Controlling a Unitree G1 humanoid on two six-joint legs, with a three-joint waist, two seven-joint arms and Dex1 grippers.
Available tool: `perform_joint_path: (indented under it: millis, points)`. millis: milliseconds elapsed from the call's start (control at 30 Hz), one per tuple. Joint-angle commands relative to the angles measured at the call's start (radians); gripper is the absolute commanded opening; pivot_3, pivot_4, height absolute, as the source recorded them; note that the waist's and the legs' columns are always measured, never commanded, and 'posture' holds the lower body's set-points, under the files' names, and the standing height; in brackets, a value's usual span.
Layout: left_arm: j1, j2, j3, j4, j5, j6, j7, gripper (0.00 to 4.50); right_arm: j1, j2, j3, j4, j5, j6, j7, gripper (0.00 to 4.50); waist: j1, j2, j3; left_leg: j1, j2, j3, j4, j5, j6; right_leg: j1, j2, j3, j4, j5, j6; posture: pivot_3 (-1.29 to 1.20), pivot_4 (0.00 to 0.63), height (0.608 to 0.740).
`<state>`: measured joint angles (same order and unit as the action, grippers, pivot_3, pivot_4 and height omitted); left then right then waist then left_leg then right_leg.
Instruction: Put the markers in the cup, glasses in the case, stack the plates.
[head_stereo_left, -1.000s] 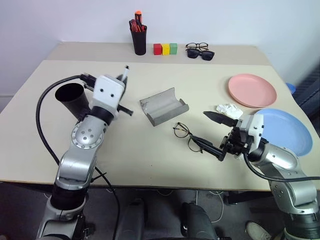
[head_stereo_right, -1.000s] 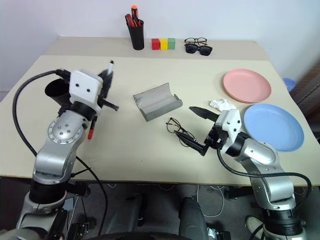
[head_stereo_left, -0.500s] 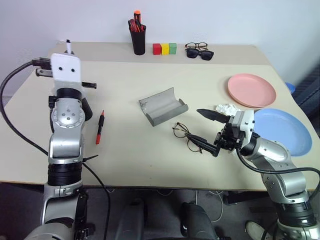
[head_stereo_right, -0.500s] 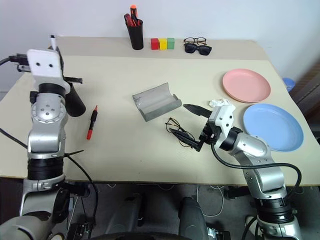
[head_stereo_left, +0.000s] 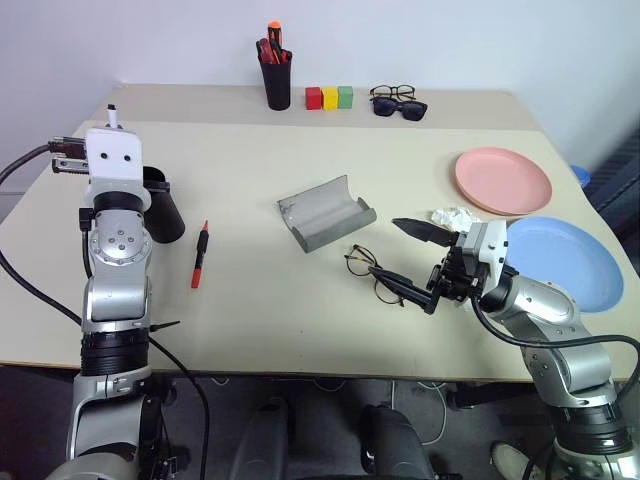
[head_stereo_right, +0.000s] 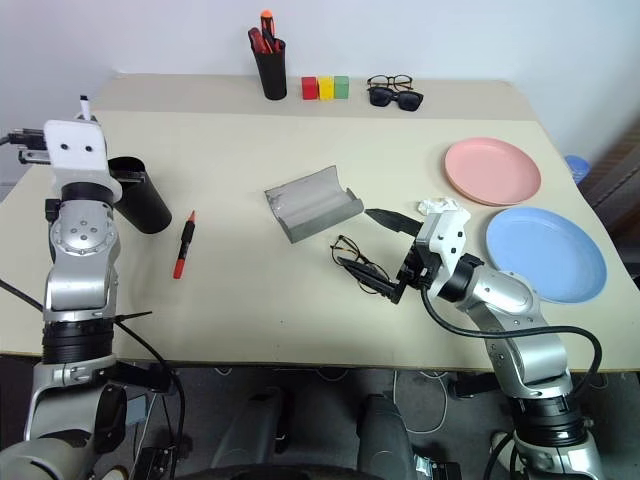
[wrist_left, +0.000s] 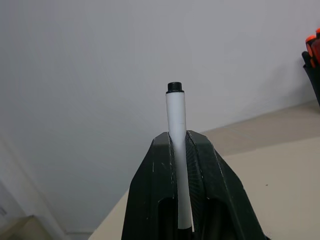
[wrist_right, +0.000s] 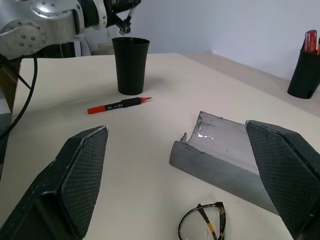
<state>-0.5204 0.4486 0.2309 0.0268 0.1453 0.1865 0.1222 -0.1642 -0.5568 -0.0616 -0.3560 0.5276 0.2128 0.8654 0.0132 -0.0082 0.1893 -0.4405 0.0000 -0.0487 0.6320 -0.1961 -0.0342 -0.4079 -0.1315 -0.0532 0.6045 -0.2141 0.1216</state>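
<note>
Left gripper (wrist_left: 181, 150) clamped on the white marker (wrist_left: 176, 130) above the cup (head_stereo_right: 140, 195); right gripper (head_stereo_right: 385, 256) spread wide, empty, beside the glasses (head_stereo_right: 357, 262).

Matt black cup (wrist_right: 130, 65), smooth plastic-looking plates (head_stereo_left: 503, 180), perhaps felt-lined grey case (head_stereo_left: 326, 212).

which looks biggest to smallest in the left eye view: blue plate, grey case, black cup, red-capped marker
1. blue plate
2. grey case
3. black cup, though the left arm hides part of it
4. red-capped marker

The plate lies nearer the camera than the case, but the gap looks too wide for that to change the order.
</note>
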Motion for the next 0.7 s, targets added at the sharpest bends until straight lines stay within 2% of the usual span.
perform_joint_path:
  millis: [33, 300, 400, 533, 600, 700]
  points:
    - [-0.036, 0.013, 0.006, 0.027, 0.019, -0.057, 0.022, 0.08, -0.007, 0.015, -0.008, -0.052, 0.031, -0.015, 0.005, 4.50, 0.000, 0.000, 0.000, 0.000, 0.000, 0.000, 0.000, 0.000, 0.000, 0.000, 0.000, 0.000, 0.000, 0.000, 0.000, 0.00, 0.150, 0.740]
    - [-0.076, -0.004, -0.023, 0.161, 0.037, -0.145, 0.062, 0.08, -0.017, 0.035, 0.003, -0.071, 0.036, -0.016, 0.001, 4.50, 0.000, 0.000, 0.000, 0.000, 0.000, 0.000, 0.000, 0.000, 0.000, 0.000, 0.000, 0.000, 0.001, 0.000, 0.000, 0.00, 0.150, 0.740]
    - [-0.061, -0.012, -0.027, 0.157, 0.028, -0.138, 0.049, 1.12, -0.017, 0.036, 0.002, -0.073, 0.034, -0.016, -0.003, 4.50, 0.000, 0.000, 0.000, 0.000, 0.000, 0.000, 0.000, 0.000, 0.000, 0.000, 0.000, 0.000, 0.001, 0.000, 0.000, 0.00, 0.150, 0.740]
    - [-0.020, -0.043, -0.022, 0.061, -0.022, -0.120, -0.001, 3.08, -0.013, 0.033, -0.002, -0.066, 0.029, -0.021, -0.005, 4.50, 0.000, 0.000, 0.000, 0.000, 0.000, 0.000, 0.000, 0.000, -0.001, 0.000, 0.000, 0.000, 0.002, 0.000, 0.000, 0.00, 0.150, 0.740]
    - [0.005, -0.061, -0.025, -0.044, -0.081, -0.042, -0.067, 3.08, -0.010, 0.033, -0.003, -0.063, 0.026, -0.021, -0.008, 4.50, -0.001, 0.000, 0.000, 0.000, 0.000, 0.000, 0.000, 0.000, -0.001, 0.000, 0.000, 0.000, 0.002, 0.000, 0.000, 0.00, 0.150, 0.740]
    - [0.050, -0.056, -0.045, -0.238, -0.219, 0.171, -0.223, 3.08, -0.007, 0.034, -0.004, -0.054, 0.022, -0.025, -0.008, 4.50, -0.001, 0.000, 0.000, 0.000, 0.000, 0.000, 0.000, 0.000, -0.001, -0.001, 0.000, 0.000, 0.003, 0.000, 0.000, 0.00, 0.150, 0.740]
